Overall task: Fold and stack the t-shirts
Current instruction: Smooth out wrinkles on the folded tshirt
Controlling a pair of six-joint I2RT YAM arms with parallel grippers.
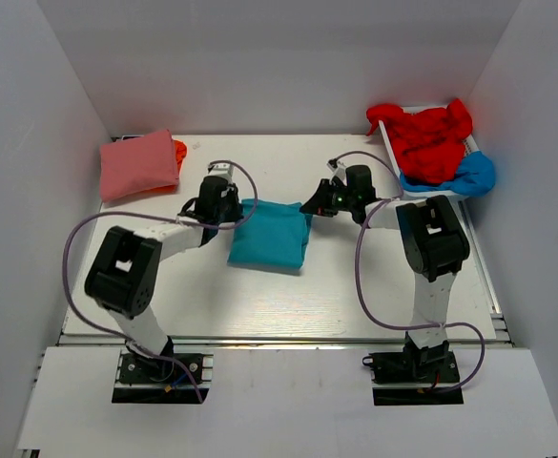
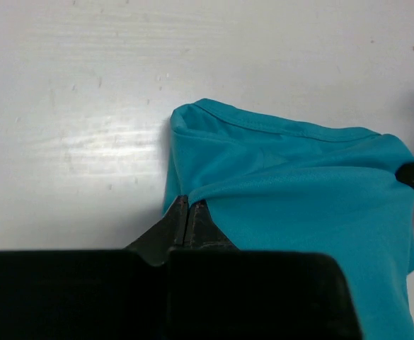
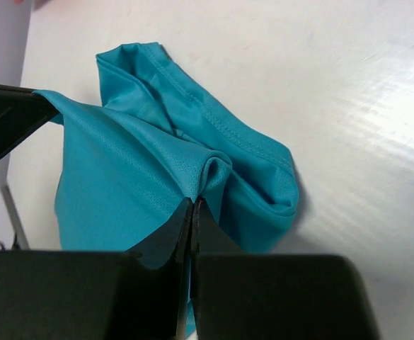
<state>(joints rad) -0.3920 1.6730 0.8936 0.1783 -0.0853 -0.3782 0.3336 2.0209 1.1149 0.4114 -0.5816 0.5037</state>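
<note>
A teal t-shirt (image 1: 271,237), folded small, lies mid-table between my two arms. My left gripper (image 1: 233,215) is shut on its left far corner; in the left wrist view the cloth (image 2: 299,191) is pinched at the fingertips (image 2: 189,200). My right gripper (image 1: 309,207) is shut on the right far corner; the right wrist view shows a fold of teal cloth (image 3: 143,163) held at the tips (image 3: 193,200). A folded pink shirt (image 1: 138,164) lies on an orange one (image 1: 179,150) at the far left. A crumpled red shirt (image 1: 429,138) and a bright blue one (image 1: 469,175) lie at the far right.
The red and blue shirts sit in a white tray (image 1: 394,153) at the far right corner. White walls close in the table (image 1: 259,305) on three sides. Purple cables (image 1: 360,277) loop beside each arm.
</note>
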